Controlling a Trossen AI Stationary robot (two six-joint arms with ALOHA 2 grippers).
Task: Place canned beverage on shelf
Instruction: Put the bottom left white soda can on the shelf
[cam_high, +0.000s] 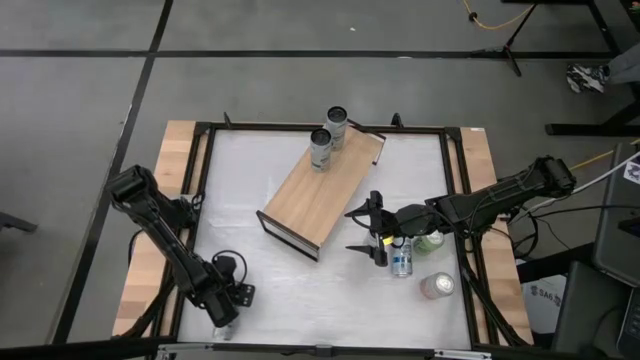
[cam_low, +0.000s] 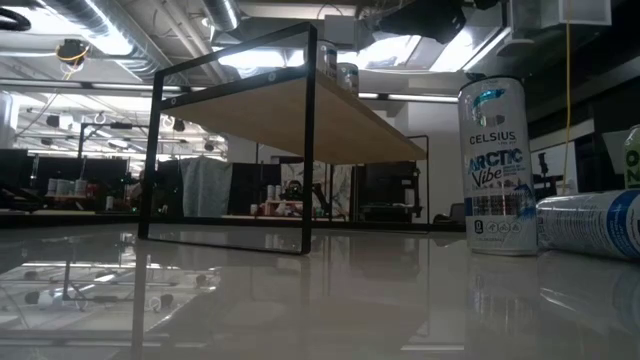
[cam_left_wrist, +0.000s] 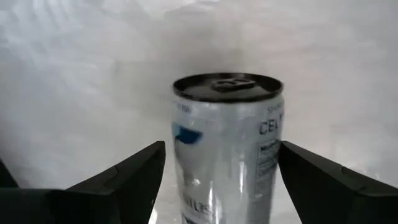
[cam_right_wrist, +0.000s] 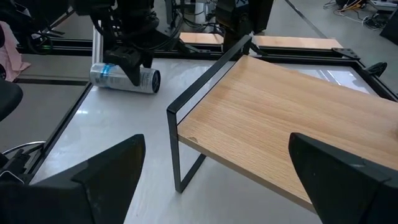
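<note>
Already two cans (cam_high: 328, 137) stand at the shelf's (cam_high: 322, 186) far end. Near the surface's right edge, four remain around the empty, spread right hand (cam_high: 366, 232); the left hand (cam_left_wrist: 217, 180) straddles a lying can (cam_left_wrist: 227, 149) near the front-left corner, fingers apart.

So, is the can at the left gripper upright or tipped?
Tipped: the can lies sideways on the table under the left gripper.

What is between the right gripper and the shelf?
Nothing. In the high view, only bare white table lies between the open right gripper and the shelf.
</note>
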